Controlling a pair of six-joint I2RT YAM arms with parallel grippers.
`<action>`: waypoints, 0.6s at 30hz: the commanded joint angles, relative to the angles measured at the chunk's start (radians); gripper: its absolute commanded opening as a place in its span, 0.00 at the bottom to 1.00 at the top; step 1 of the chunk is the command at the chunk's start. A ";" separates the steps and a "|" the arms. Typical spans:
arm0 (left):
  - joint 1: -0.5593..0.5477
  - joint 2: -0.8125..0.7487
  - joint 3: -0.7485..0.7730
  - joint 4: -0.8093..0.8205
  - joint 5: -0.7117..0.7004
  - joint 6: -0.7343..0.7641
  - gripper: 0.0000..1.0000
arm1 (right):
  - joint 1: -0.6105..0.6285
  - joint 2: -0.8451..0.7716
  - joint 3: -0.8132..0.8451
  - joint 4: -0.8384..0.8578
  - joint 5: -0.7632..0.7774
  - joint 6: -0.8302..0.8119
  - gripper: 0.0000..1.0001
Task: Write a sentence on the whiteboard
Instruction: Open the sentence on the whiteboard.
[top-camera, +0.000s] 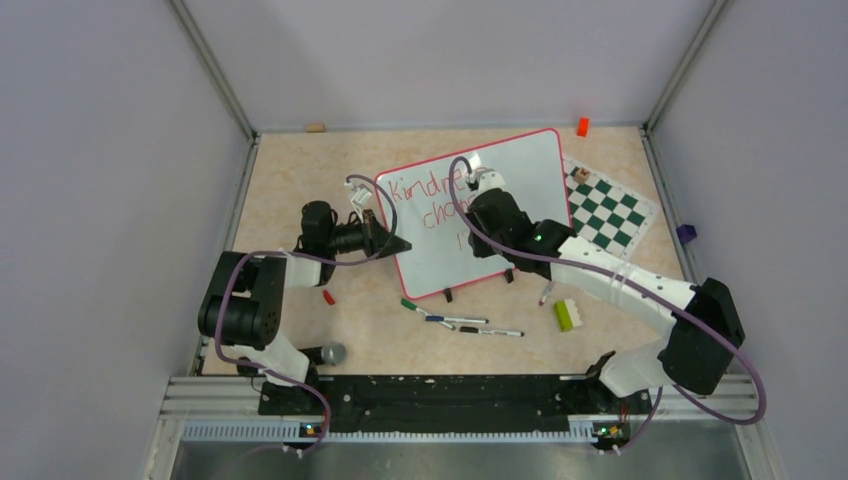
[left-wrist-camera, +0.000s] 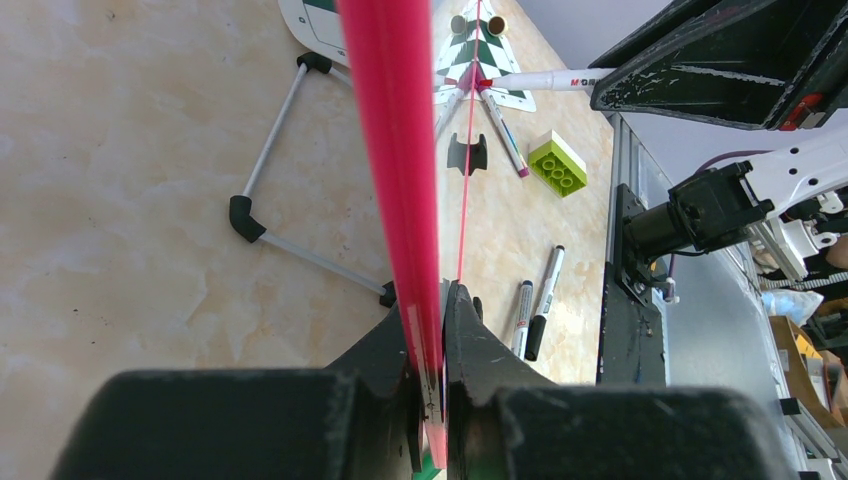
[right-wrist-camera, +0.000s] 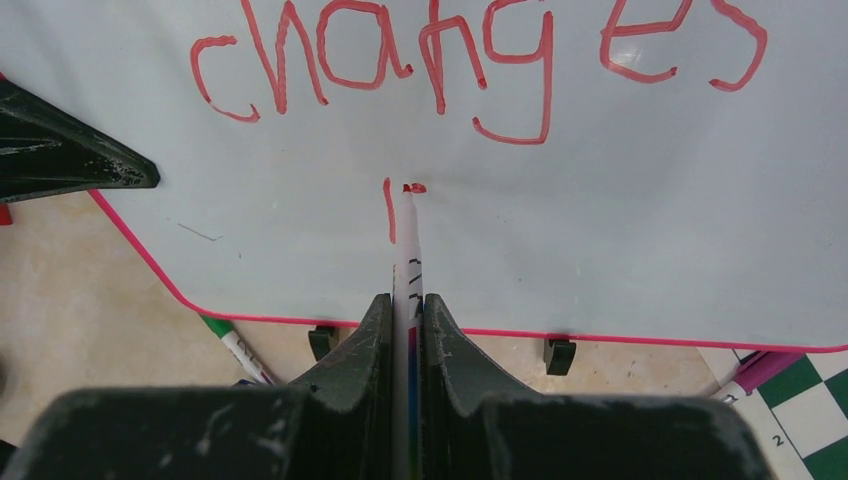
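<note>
The whiteboard (top-camera: 530, 165) with its red-pink frame stands tilted mid-table on two black clip feet. The red sentence (top-camera: 430, 205) reads "Kindne…" and "cha…" around the right arm. In the right wrist view the sentence (right-wrist-camera: 470, 50) shows "changes", with a short stroke and a dot below it. My left gripper (top-camera: 400, 243) is shut on the whiteboard's left edge (left-wrist-camera: 395, 150). My right gripper (top-camera: 470, 178) is shut on a red marker (right-wrist-camera: 407, 260); its tip touches the whiteboard (right-wrist-camera: 620, 230) under "changes".
Loose markers (top-camera: 470, 324) lie in front of the board, one with a green cap (top-camera: 410, 305). A green brick (top-camera: 565, 314), a red cap (top-camera: 328, 296), the chess mat (top-camera: 608, 208), an orange block (top-camera: 582, 126) and a grey ball (top-camera: 333, 353) lie around.
</note>
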 joint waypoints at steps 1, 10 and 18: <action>0.003 0.047 -0.024 -0.099 -0.176 0.117 0.00 | -0.009 -0.027 0.007 0.012 -0.009 -0.004 0.00; 0.003 0.049 -0.025 -0.099 -0.175 0.117 0.00 | -0.010 -0.011 0.001 -0.002 0.007 -0.013 0.00; 0.003 0.050 -0.024 -0.099 -0.176 0.117 0.00 | -0.010 -0.002 -0.016 -0.003 0.017 -0.008 0.00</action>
